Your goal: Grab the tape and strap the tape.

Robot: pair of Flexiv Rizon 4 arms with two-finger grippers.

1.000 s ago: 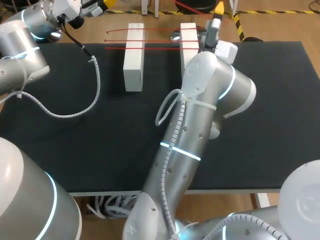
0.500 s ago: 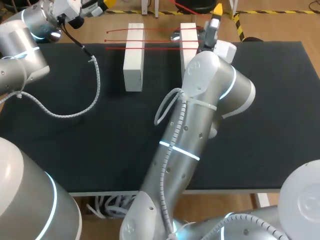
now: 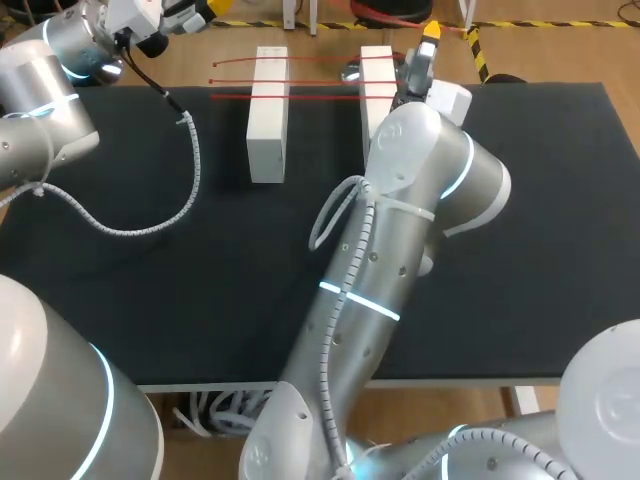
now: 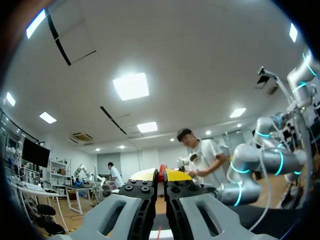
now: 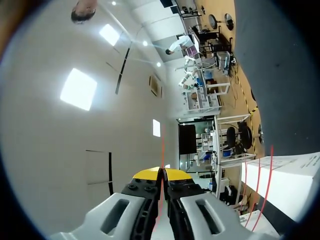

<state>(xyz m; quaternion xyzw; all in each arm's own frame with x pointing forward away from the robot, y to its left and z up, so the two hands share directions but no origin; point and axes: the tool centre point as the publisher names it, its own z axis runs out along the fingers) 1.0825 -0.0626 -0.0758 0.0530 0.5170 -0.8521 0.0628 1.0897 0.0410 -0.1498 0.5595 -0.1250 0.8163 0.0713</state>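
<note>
Right gripper (image 5: 161, 176) is clamped on the thin red tape (image 5: 162, 150), held up past the two white rectangular blocks (image 3: 267, 110) its strands span, probably for tension. Left gripper (image 4: 161, 176) is pinched shut, parked aside.

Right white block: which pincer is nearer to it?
Right. The right pincer hangs by the right block's far end; the left pincer is beyond the left block.

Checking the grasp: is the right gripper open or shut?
Shut on the tape: the right gripper has its fingers together, the red strand between them.
</note>
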